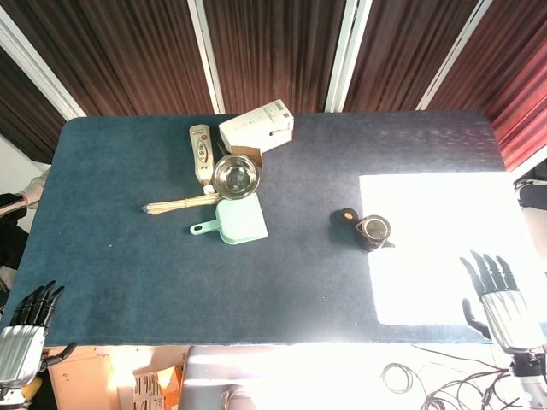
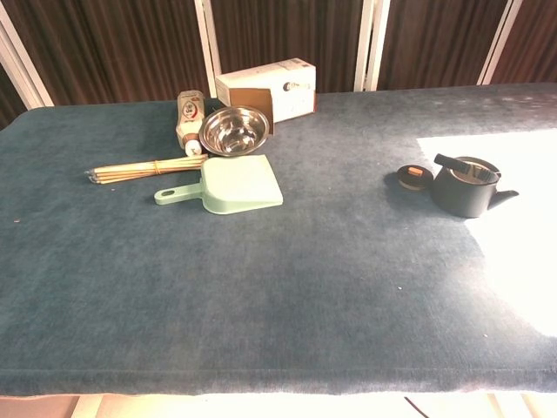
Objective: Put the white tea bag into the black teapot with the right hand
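The black teapot (image 1: 373, 231) (image 2: 466, 185) stands uncovered at the edge of a bright sunlit patch. Its lid (image 1: 344, 217) (image 2: 414, 176) lies on the cloth just to its left. I see no tea bag outside the pot, and the pot's inside is too small to read. My right hand (image 1: 497, 292) is at the table's near right edge, fingers spread and empty, far from the pot. My left hand (image 1: 26, 329) hangs off the near left corner, fingers apart, holding nothing. The chest view shows neither hand.
At the back left are a white box (image 1: 255, 126), a bottle (image 1: 201, 153), a steel bowl (image 1: 235, 176), a mint dustpan (image 1: 236, 222) and a bundle of sticks (image 1: 180, 203). Dark blue cloth covers the table (image 1: 128, 256).
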Controlling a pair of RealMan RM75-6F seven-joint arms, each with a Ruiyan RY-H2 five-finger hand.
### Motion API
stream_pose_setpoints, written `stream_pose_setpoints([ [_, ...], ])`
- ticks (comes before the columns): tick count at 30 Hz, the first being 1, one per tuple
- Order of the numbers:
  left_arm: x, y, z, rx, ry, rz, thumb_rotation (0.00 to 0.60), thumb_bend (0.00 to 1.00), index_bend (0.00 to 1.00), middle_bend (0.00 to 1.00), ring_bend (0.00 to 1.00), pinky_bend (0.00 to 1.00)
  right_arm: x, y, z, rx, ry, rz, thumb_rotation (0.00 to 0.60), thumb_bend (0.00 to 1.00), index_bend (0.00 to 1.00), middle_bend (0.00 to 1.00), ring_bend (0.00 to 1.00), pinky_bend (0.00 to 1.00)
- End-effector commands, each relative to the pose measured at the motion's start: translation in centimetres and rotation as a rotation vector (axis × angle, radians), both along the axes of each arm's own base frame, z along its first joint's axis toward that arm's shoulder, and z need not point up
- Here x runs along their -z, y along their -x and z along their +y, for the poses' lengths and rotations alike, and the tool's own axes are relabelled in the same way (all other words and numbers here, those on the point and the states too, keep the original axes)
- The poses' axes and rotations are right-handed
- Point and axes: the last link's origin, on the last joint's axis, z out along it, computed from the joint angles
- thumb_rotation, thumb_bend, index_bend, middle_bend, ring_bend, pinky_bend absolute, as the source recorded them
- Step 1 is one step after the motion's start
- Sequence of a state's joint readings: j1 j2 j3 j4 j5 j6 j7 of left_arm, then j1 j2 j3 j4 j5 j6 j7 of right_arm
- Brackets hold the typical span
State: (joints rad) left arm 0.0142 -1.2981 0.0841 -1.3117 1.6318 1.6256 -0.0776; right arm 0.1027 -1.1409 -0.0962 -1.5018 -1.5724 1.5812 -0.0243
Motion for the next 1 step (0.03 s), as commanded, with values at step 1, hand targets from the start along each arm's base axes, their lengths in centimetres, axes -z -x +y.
stream_pose_setpoints([
  [1, 0.26, -0.08, -0.21, 0.005, 0.011, 0.005, 0.6, 0.03, 0.0, 0.01, 0.0, 0.13, 0.05, 0.24, -0.13, 0.009, -0.007, 0.011, 0.6, 0.5, 0.0, 0.0, 0.0, 0.0],
])
